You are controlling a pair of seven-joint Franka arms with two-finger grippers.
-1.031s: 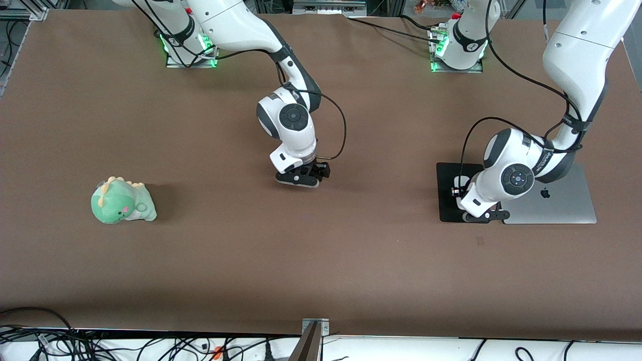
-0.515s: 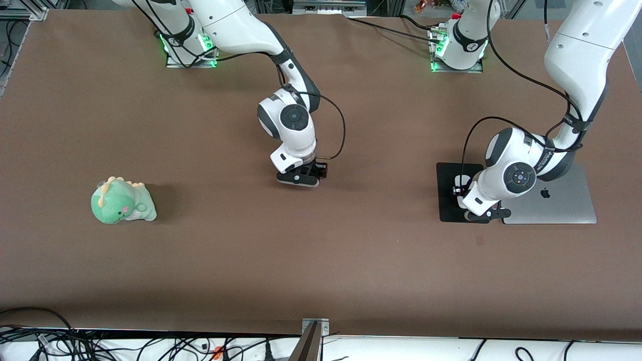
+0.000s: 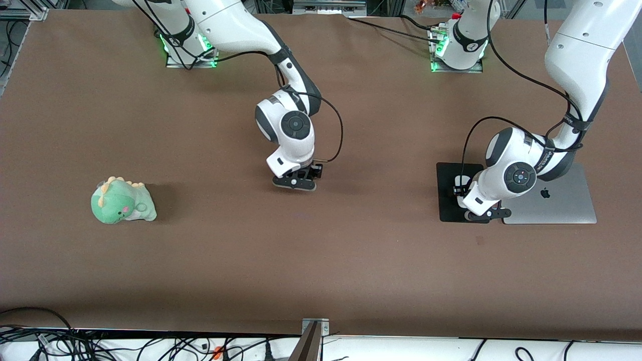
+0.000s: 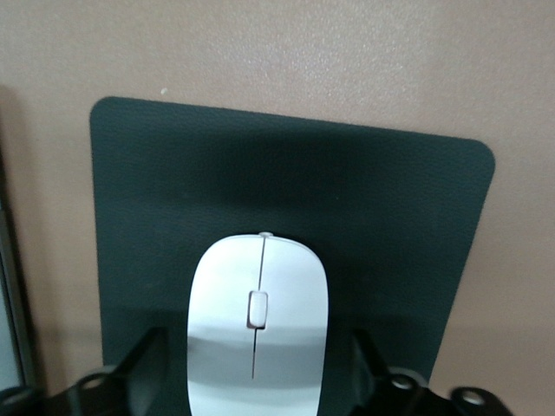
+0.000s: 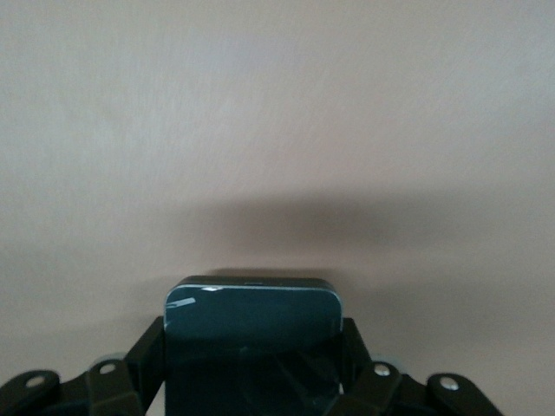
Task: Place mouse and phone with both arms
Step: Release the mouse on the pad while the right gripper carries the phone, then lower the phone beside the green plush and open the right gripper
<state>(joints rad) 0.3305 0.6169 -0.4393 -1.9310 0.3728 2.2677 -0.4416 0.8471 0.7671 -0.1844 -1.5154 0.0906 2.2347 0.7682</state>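
The left gripper (image 3: 480, 214) has let go of the mouse (image 4: 257, 325) on the black mat (image 4: 399, 225), beside the laptop (image 3: 556, 203). The right gripper (image 3: 296, 181) clamps the phone (image 5: 253, 334) above bare table (image 3: 321, 260) near the middle. To my eye, the right one should lower its load flat and let go only once it rests. Both wrists bend steeply downward, forearms reaching out from their bases.

Apple logo on the silver laptop (image 3: 556, 203) lid.
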